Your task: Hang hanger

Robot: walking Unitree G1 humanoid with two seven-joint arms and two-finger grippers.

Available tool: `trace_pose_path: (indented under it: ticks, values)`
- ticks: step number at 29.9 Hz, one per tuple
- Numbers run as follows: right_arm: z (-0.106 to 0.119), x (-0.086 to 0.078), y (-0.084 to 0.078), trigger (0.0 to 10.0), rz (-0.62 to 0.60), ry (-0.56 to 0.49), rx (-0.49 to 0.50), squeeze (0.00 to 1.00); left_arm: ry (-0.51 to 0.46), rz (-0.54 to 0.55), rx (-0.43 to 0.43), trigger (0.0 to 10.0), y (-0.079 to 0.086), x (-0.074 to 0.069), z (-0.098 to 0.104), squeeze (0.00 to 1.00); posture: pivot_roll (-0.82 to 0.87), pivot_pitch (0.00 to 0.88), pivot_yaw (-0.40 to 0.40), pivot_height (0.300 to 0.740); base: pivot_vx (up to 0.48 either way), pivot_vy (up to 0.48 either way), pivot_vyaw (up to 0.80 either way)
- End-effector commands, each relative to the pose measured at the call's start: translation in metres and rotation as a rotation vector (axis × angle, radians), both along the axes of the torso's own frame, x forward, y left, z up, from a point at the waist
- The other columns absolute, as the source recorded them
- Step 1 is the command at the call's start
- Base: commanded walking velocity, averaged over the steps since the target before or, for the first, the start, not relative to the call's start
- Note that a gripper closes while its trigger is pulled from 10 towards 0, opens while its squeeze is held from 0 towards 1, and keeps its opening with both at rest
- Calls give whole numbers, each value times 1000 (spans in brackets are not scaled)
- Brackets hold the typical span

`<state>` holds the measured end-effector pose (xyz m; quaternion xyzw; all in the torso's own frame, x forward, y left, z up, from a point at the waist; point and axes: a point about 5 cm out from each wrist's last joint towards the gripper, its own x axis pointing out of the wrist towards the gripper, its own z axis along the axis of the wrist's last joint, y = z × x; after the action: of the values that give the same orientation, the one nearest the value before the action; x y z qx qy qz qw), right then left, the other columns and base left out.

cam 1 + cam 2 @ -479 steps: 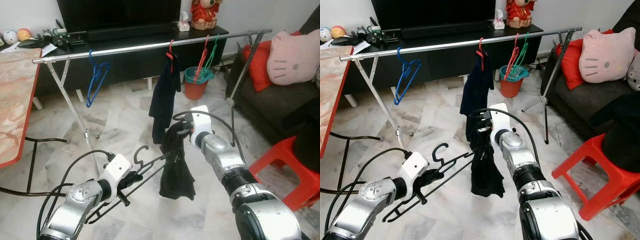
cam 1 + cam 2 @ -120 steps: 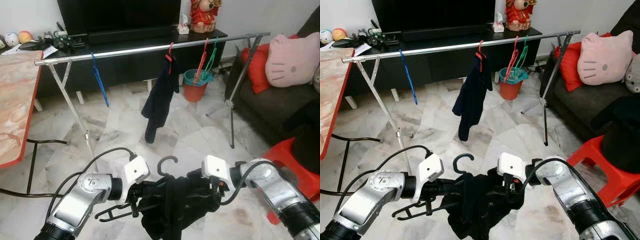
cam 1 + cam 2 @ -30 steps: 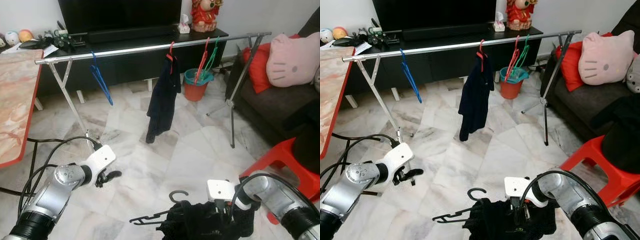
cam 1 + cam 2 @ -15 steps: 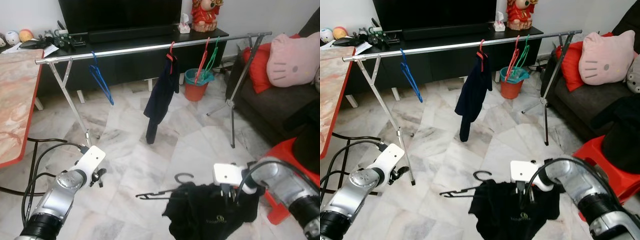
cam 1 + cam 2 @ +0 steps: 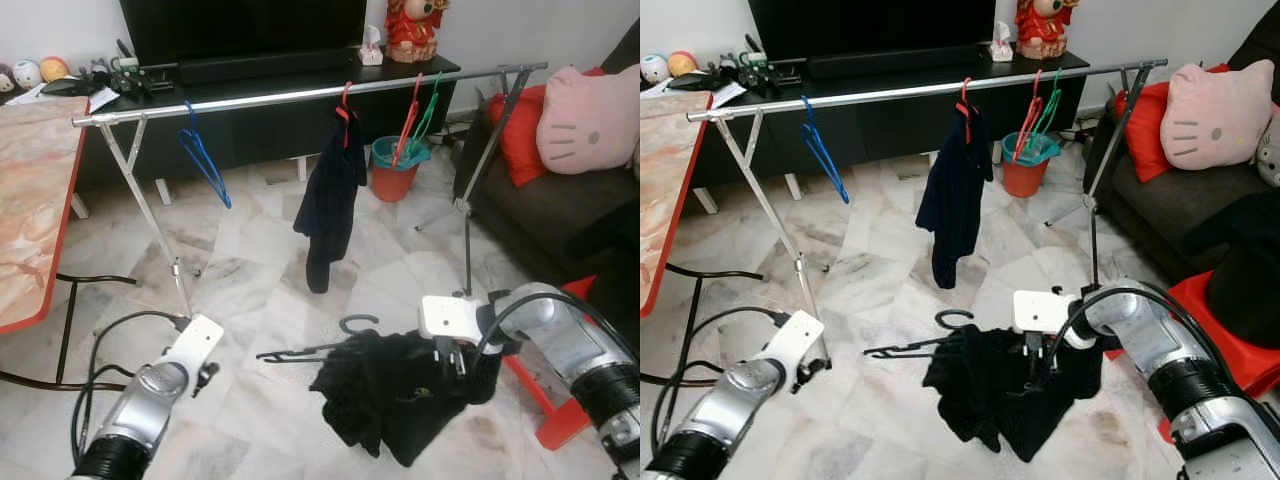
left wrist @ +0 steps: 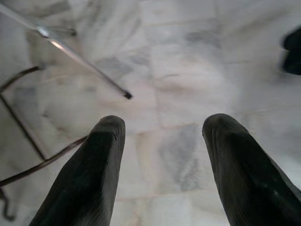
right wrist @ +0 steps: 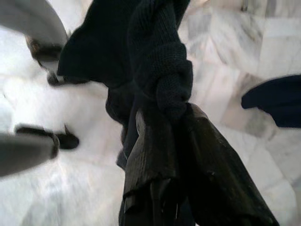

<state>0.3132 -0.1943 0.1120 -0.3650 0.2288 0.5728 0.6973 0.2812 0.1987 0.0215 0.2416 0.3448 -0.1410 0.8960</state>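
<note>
left pincer (image 5: 208, 374) off the hanger (image 5: 330, 347), lowered, right pincer (image 5: 1032, 362) holding garment (image 5: 395, 390)

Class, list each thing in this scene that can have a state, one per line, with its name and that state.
Left gripper: open, empty, low over the floor.
Right gripper: shut on the black garment.
Black hanger: inside the garment, not on the rail.
Blue hanger: hanging on the rail, empty.
Dark garment: hanging on the rail.

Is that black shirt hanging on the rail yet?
No. The black garment on its black hanger is held low above the floor by the right gripper, shut on it, well below the rail.
</note>
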Motion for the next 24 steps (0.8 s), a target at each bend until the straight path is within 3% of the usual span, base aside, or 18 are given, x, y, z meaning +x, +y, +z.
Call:
trace_pose_path:
  ticks: [1,3,4,8,18,24]
  values:
    - [22,5,11,0,25,-53,122,0,7,-3,-76,10000,-5,-4,-5,0,-9,0,-10,740,0,0,0]
    - [25,4,14,0,36,-40,173,0,-15,29,-192,10000,-10,-3,-5,0,-9,0,-11,740,0,0,0]
    - [25,4,14,0,36,-40,173,0,-15,29,-192,10000,-10,-3,-5,0,-9,0,-11,740,0,0,0]
    - [21,5,8,0,13,-44,145,0,-61,12,-332,10000,-14,-6,-4,0,-8,0,-13,740,0,0,0]
    - [21,4,-6,0,-33,-32,137,0,-103,-4,-497,10000,-15,-26,-17,0,-8,0,-13,740,0,0,0]
    - [34,4,-5,0,-33,-44,229,0,-137,23,-558,10000,-11,-34,-22,0,-11,0,-20,740,0,0,0]
